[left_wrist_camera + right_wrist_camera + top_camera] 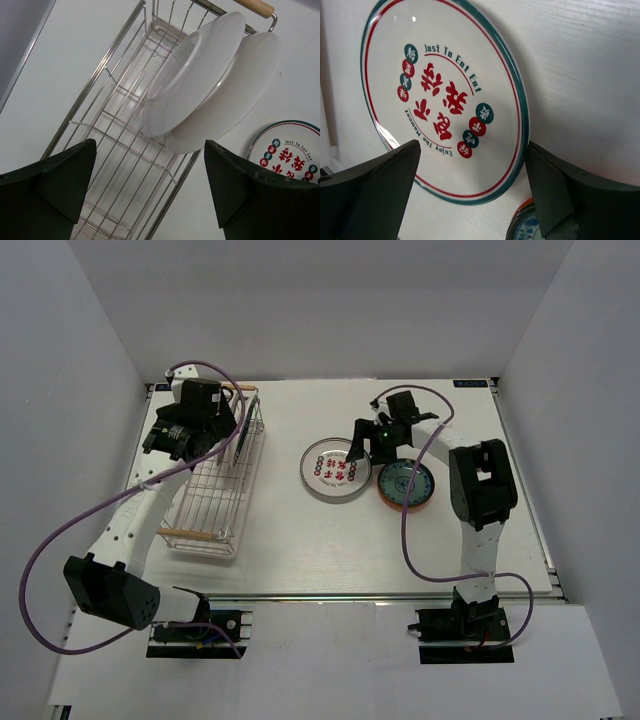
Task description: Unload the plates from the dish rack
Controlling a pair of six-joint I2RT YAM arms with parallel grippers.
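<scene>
Left wrist: our left claw [150,150] gapes wide, two racked plates [195,80] just beyond. Our right claw [472,150], also wide, hovers over a lettered plate [445,95].

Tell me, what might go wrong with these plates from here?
The two plates lean together in the dish rack, so the open left claw might catch both or tip one. The open right claw hangs over the printed plate, which lies close beside the blue-green plate; it may bump that one.
</scene>
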